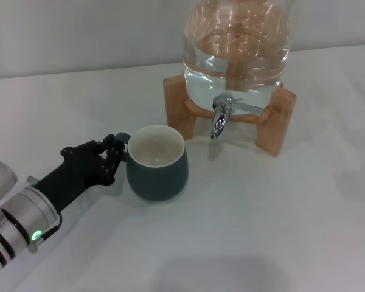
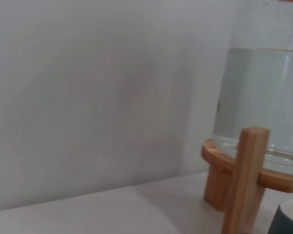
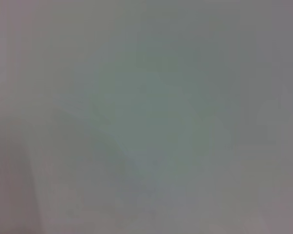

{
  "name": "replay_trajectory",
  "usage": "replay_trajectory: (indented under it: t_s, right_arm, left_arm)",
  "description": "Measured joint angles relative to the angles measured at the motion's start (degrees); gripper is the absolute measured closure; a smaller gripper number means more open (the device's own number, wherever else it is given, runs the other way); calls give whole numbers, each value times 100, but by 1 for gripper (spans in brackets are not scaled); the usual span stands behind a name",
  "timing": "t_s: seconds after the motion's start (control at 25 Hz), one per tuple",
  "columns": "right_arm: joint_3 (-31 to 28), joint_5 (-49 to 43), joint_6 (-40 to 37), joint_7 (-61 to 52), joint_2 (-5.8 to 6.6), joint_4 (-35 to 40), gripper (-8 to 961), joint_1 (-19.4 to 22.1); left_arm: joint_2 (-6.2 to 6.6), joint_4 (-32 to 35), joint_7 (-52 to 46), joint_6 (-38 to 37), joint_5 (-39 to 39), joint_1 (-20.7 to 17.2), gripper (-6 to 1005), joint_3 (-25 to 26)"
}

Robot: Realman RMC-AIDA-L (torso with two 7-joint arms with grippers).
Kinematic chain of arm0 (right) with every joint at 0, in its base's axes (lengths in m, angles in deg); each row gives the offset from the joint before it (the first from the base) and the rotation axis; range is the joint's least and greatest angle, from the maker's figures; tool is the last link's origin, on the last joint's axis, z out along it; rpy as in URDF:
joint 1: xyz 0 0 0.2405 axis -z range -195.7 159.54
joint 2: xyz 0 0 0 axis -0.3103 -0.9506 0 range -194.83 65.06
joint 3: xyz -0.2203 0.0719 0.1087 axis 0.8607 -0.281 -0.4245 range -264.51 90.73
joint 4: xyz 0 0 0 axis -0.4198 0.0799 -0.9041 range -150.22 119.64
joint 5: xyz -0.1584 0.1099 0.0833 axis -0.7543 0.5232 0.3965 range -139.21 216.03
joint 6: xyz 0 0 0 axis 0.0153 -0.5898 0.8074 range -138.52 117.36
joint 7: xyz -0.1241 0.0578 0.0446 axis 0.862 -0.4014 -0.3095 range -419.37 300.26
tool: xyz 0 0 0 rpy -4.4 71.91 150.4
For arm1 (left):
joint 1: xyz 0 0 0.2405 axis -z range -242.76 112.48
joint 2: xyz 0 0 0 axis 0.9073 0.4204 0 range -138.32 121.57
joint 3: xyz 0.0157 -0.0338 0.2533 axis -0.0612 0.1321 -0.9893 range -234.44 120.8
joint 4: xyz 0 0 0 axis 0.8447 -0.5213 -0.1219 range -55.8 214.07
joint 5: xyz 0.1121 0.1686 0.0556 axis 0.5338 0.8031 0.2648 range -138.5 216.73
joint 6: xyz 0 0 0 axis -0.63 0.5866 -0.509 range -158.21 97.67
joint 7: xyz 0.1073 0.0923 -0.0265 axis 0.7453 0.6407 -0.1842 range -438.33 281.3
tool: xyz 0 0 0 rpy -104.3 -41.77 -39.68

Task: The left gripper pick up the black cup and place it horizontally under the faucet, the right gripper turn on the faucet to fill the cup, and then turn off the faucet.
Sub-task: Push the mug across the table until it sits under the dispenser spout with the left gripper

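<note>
The dark teal cup is held upright over the white table, its cream inside showing and its small handle in my left gripper. That gripper is closed on the handle of the cup, a little above the table. The chrome faucet juts from the glass jar, spout down, behind and to the right of the cup; the cup is not beneath it. A sliver of the cup shows in the left wrist view. My right gripper is out of view.
The water-filled jar rests on a wooden stand whose legs flank the faucet. A pale wall lies close behind. The right wrist view shows only a plain grey surface.
</note>
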Motion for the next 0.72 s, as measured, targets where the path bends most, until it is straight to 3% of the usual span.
replay_trajectory:
  t_s: [0.72]
  right_arm:
    - [0,2,-12,1,0,1,100,-6]
  left_arm:
    - [16,-199,-65,87,526,221,849,5]
